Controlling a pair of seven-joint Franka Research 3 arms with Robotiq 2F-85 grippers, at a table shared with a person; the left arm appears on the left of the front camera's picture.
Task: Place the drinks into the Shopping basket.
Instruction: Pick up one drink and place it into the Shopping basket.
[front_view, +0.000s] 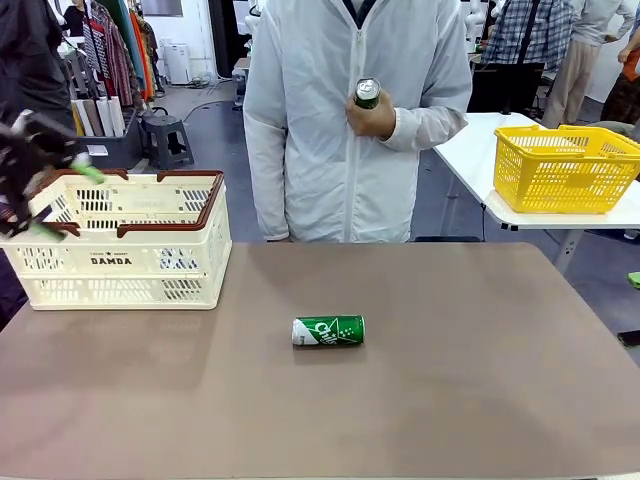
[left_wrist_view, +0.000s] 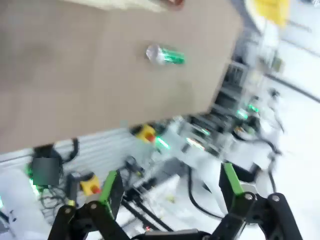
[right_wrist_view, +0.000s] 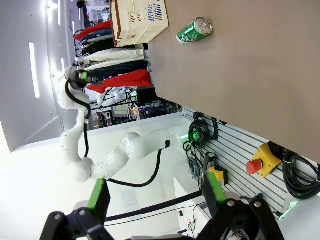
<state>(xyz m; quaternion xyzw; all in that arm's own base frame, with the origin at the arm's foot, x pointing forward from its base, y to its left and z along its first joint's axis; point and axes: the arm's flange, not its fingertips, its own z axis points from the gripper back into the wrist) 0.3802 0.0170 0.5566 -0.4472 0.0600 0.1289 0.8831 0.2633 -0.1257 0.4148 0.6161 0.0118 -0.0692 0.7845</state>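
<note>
A green can (front_view: 328, 330) lies on its side in the middle of the brown table; it also shows as the green can (left_wrist_view: 165, 55) and the green can (right_wrist_view: 195, 30) in the wrist views. The person behind the table holds a second green can (front_view: 367, 95) upright at chest height. The cream Shopping basket (front_view: 120, 250) stands at the table's far left, also seen as the basket (right_wrist_view: 140, 17). My left gripper (front_view: 62, 198) hovers, blurred, at the basket's left end, open and empty (left_wrist_view: 170, 190). My right gripper (right_wrist_view: 156, 195) is open off the table's near edge, holding nothing.
A yellow mesh basket (front_view: 565, 165) sits on a white side table at the far right. The person stands close to the table's far edge. Cables and a red stop button (right_wrist_view: 260, 162) hang below the table's near side.
</note>
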